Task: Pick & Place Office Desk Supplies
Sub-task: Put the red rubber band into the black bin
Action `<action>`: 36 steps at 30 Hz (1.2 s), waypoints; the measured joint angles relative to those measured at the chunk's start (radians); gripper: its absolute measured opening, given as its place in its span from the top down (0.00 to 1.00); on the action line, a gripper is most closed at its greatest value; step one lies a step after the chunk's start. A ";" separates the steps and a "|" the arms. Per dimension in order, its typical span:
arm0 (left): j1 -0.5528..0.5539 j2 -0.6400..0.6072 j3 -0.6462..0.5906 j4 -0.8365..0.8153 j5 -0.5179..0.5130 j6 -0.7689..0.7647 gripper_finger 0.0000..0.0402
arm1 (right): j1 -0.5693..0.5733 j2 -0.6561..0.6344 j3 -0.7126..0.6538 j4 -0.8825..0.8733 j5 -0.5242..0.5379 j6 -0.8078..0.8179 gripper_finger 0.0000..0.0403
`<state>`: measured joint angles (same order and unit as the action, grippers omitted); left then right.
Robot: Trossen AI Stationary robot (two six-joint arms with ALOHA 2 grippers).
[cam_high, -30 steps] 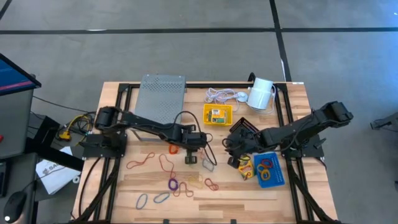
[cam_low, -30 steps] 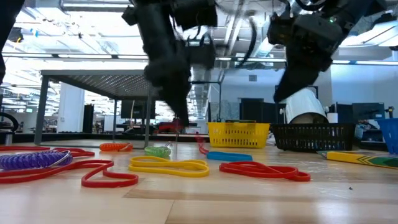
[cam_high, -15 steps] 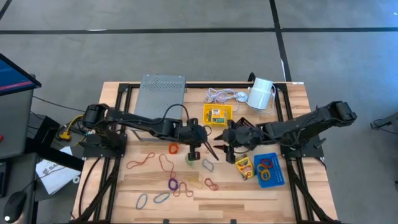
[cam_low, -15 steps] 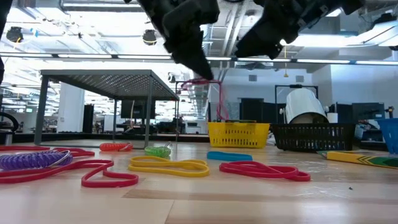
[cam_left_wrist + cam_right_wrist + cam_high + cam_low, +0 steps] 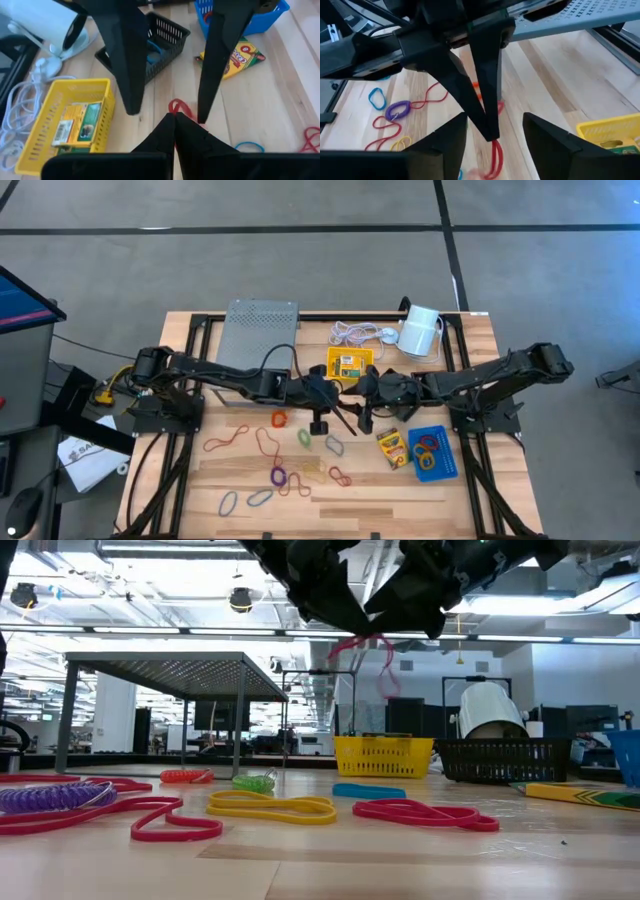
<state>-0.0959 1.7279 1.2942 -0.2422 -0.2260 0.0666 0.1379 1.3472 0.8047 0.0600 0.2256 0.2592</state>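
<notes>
the left claw (image 5: 174,131) is pinched shut on a thin red rubber-band loop (image 5: 494,156), dangling above the wooden table (image 5: 400,490) near its middle. the right claw (image 5: 492,131) faces it with fingers spread, straddling the left fingertips. risk: a handover could slip if the left releases before the right closes, dropping the loop short of the blue plastic tray (image 5: 444,465).

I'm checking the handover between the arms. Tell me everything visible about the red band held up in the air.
The red band is a thin rubbery loop, lifted well clear of the table. The left tool is shut on its upper end, and the rest hangs limp below the tips in a narrow doubled strand. The right tool stands open on either side of it, fingers not touching it as far as shows. It hangs mid-table, near the yellow tray.
</notes>
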 joint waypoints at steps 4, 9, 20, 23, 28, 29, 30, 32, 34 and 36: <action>0.000 0.000 0.000 0.002 0.000 0.005 1.00 | 0.000 0.000 0.000 -0.013 -0.014 0.000 0.58; 0.004 0.000 0.000 0.003 0.000 0.007 1.00 | 0.001 0.000 0.000 -0.039 -0.023 0.003 0.60; 0.004 -0.038 0.002 0.006 -0.012 0.008 1.00 | -0.005 0.000 0.000 -0.055 -0.023 -0.001 0.59; 0.004 -0.048 0.002 0.009 -0.012 0.008 1.00 | -0.017 0.007 0.000 -0.050 -0.021 -0.005 0.59; 0.000 -0.053 0.001 -0.006 -0.012 0.008 1.00 | -0.037 0.037 0.001 -0.036 -0.018 -0.005 0.62; 0.000 -0.053 0.001 -0.013 -0.012 0.008 1.00 | -0.038 0.044 0.000 -0.046 -0.018 -0.005 0.65; -0.001 -0.053 0.001 -0.015 -0.012 0.008 1.00 | -0.041 0.053 -0.001 -0.045 -0.018 -0.005 0.68; -0.002 -0.053 0.001 -0.016 -0.012 0.008 1.00 | -0.043 0.064 -0.001 -0.039 -0.019 -0.005 0.76; -0.002 -0.053 0.001 -0.022 -0.012 0.008 1.00 | -0.043 0.067 -0.001 -0.040 -0.021 -0.008 0.88; -0.002 -0.053 0.001 -0.024 -0.012 0.008 1.00 | -0.043 0.066 -0.001 -0.031 -0.031 -0.036 0.97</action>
<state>-0.0978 1.6752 1.2950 -0.2664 -0.2382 0.0742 0.0952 1.4136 0.8040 0.0292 0.1950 0.2228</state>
